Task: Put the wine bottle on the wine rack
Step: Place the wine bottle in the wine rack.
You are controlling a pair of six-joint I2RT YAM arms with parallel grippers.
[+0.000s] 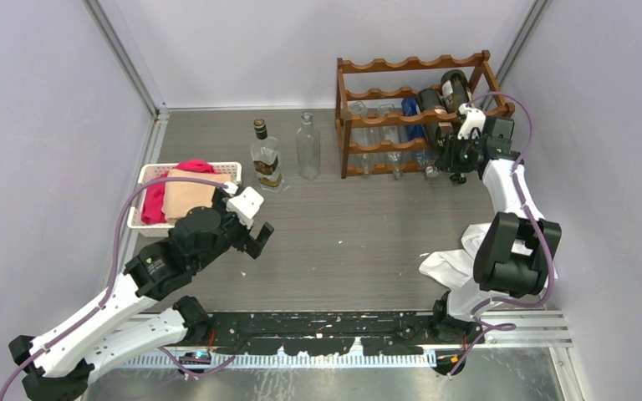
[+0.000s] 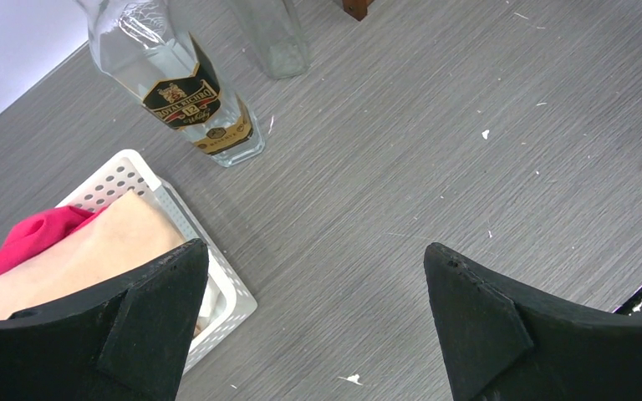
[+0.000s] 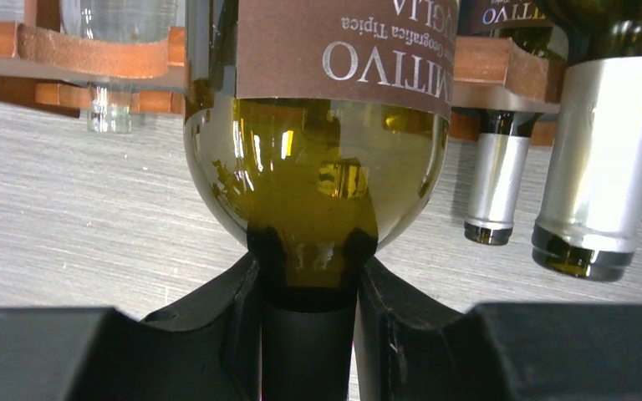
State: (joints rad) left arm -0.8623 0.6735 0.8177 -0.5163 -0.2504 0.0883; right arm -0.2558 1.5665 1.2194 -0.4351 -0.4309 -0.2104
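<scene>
Right wrist: clamping the wine bottle (image 3: pixel 318 167) by the neck with right tool (image 3: pixel 308 284) at the wine rack (image 3: pixel 92 54) (holding left tool (image 2: pixel 313 251) spread wide over desk (image 2: pixel 435 125)).

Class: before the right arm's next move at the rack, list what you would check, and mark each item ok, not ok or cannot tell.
1. Right gripper shut on the wine bottle at its neck: ok.
2. Bottle's body laid in the wine rack, neck pointing out towards the arm: ok.
3. Bottle's base seated on the back rail: cannot tell, hidden.
4. Gap between the held neck and the silver-capped neck beside it: ok.
5. Left gripper open, over the table, away from the rack: ok.
</scene>
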